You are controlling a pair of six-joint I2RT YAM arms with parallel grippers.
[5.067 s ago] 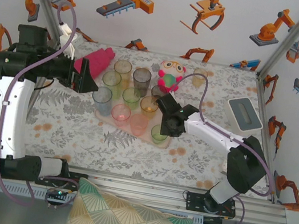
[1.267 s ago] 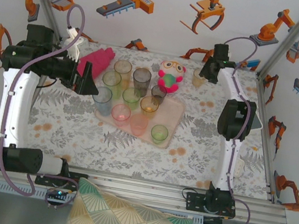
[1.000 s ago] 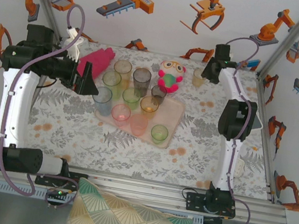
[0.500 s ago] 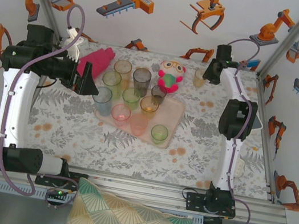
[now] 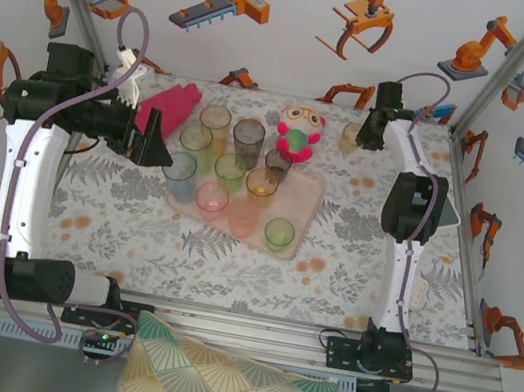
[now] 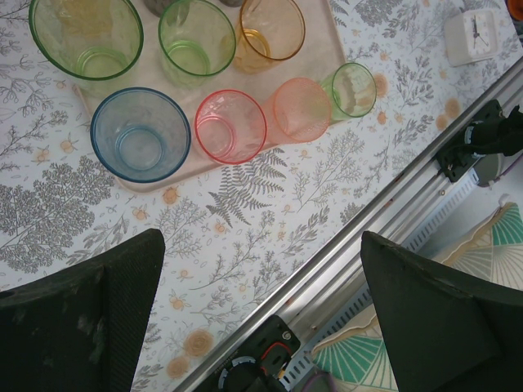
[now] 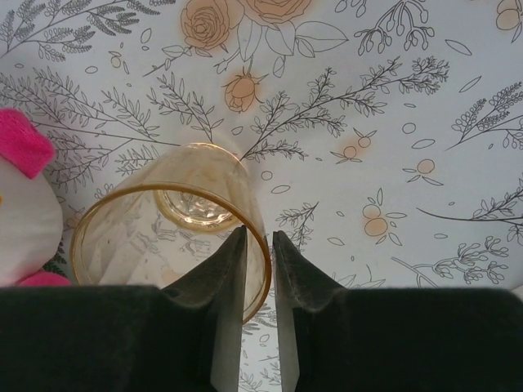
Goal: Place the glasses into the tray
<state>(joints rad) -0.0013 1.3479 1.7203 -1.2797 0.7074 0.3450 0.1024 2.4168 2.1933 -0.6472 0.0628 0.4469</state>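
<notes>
The amber glass (image 7: pixel 176 220) stands upright on the counter (image 5: pixel 353 253) at the far right, mouth up, so its long axis runs straight up toward the wrist above it. In the top view this amber glass (image 5: pixel 351 136) is just right of the plush toy (image 5: pixel 297 131) and well apart from the tray (image 5: pixel 307 199), which lies to its left and nearer the arm bases. The right gripper (image 7: pixel 259 233) comes at it from above. One of its fingers (image 7: pixel 233 261) is inside the mouth and the other is outside, on the side of the rim away from the toy, so the jaws straddle the wall rather than the whole glass. They are close about that thin wall, though I cannot tell how firm the pinch is, or whether there is one yet. The carry should therefore run left and toward the bases, skirting the toy. The left gripper (image 6: pixel 261 241) hangs with its jaws released wide over the tray's near-left side beside the other glasses (image 6: pixel 140 133), far from this one, so the right arm is the nearer.
</notes>
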